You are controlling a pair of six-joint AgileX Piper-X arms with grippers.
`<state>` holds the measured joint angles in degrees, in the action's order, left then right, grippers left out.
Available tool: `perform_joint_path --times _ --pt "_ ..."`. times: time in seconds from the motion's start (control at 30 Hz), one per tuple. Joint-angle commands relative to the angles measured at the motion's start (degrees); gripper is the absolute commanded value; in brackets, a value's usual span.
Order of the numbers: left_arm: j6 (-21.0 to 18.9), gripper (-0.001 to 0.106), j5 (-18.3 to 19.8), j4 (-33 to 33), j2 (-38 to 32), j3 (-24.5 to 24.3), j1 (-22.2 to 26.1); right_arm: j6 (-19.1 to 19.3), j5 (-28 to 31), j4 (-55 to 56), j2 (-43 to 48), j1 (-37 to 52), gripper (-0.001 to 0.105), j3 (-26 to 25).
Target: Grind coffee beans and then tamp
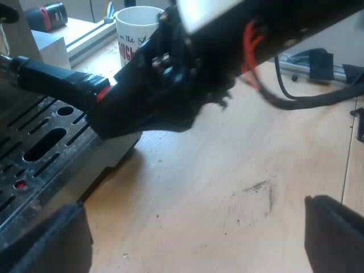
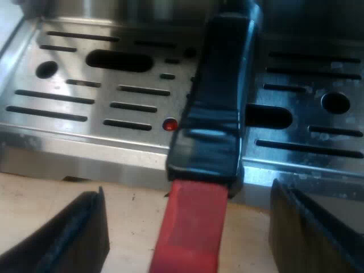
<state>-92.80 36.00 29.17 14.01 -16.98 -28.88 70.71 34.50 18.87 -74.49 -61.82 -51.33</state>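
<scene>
the right fingers (image 2: 74,233) were spread wide, one on each side of the handle's red end (image 2: 190,227) and touching neither side. i judged this a line-up to close on it. the dark handle (image 2: 219,96) jutted over the slotted drip tray (image 2: 68,108) of the espresso machine (image 2: 142,11), apparently locked in at its front. the left fingers (image 1: 48,239) were spread too, holding nothing above the worktop (image 1: 227,187), well apart from the handle. a mug (image 1: 133,31) stood near the handle, and nothing blocked the grasp.

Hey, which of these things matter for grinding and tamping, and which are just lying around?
For the job: espresso machine; holder with red-ended handle at its front; right tool, open astride that handle.
Lying about: white printed mug; black-and-red item on a pale ledge, unidentifiable.
</scene>
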Motion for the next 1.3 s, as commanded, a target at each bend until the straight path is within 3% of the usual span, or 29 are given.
perform_joint_path --times 0.03,0.23,0.53,0.97,1.07,1.23,1.3 --pt "0.0 0.078 -0.1 -0.9 -0.3 -0.5 -0.3 0.2 -2.3 -0.6 -1.0 1.7 0.062 -0.4" --pt "0.0 0.078 -0.1 -0.9 -0.3 -0.5 -0.3 0.2 -2.8 -0.6 -1.6 3.9 0.062 -0.4" --pt "0.0 0.078 -0.1 -0.9 -0.3 -0.5 -0.3 1.3 -8.7 -0.6 -2.9 7.0 0.062 -0.4" --pt "0.0 0.078 -0.1 -0.9 -0.3 -0.2 -0.3 1.6 -9.2 -0.6 -4.0 7.0 0.061 -0.4" --pt "0.0 0.078 -0.1 -0.9 -0.3 -0.2 -0.3 1.6 -9.2 -0.6 -4.0 7.0 0.045 -0.4" --pt "0.0 0.078 -0.1 -0.9 -0.3 -0.2 -0.3 1.6 -11.5 -0.6 -4.0 6.8 0.0 -0.4" --pt "0.0 0.078 -0.1 -0.9 -0.3 -0.2 -0.3 1.6 -12.1 -0.6 -4.0 6.8 0.0 -0.4"
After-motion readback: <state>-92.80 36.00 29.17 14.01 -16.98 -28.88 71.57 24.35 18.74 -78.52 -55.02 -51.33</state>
